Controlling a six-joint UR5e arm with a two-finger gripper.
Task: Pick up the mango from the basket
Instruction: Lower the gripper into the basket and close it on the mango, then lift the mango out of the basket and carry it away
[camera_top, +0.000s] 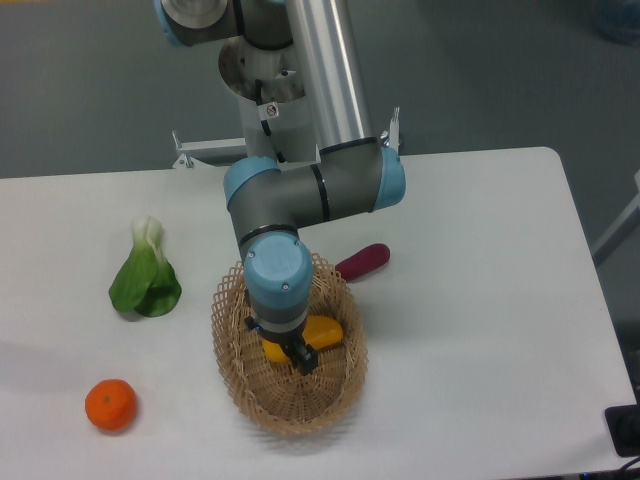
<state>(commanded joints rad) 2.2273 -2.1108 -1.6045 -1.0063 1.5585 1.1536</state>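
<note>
The yellow-orange mango (322, 331) lies inside the oval tan wicker basket (335, 395) near the middle of the table. My gripper (290, 352) hangs straight down into the basket over the mango's left half. The wrist hides most of the fingers and the mango's middle. One dark fingertip (303, 359) shows at the mango's lower edge. The fingers are open, but I cannot tell whether they touch the fruit.
A dark purple oblong vegetable (364, 261) lies just behind the basket on the right. A green leafy bok choy (145, 272) lies at the left. A round orange tangerine (110, 404) sits at the front left. The arm's base stands at the table's back edge.
</note>
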